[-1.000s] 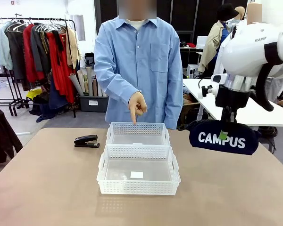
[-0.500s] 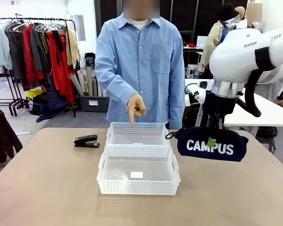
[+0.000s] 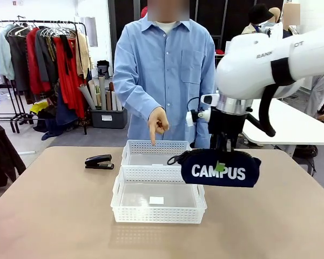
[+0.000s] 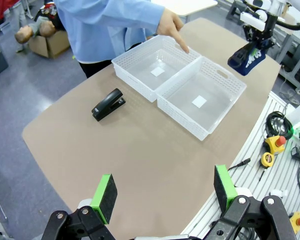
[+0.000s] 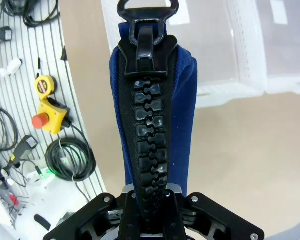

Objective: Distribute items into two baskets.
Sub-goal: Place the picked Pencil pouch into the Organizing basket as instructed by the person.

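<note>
My right gripper (image 3: 221,163) is shut on the top of the navy "CAMPUS" pouch (image 3: 220,171). The pouch hangs in the air just to the right of the baskets. In the right wrist view the pouch (image 5: 182,125) runs upward from the shut jaws, black zipper facing the camera. The far basket (image 3: 157,147) stands just behind the near one, and both look empty. A small black stapler (image 3: 99,161) lies on the table left of the baskets. My left gripper (image 4: 165,192) is open high above the table's edge, holding nothing.
A person in a blue shirt stands at the far side, one hand (image 3: 157,123) pointing a finger down at the far basket. In the left wrist view, cables and tools (image 4: 285,145) lie on a slatted bench beside the table. Bare tabletop surrounds the baskets.
My right arm has carried the pouch leftward, closer to the baskets' right side. The pointing hand and the stapler have stayed put.
</note>
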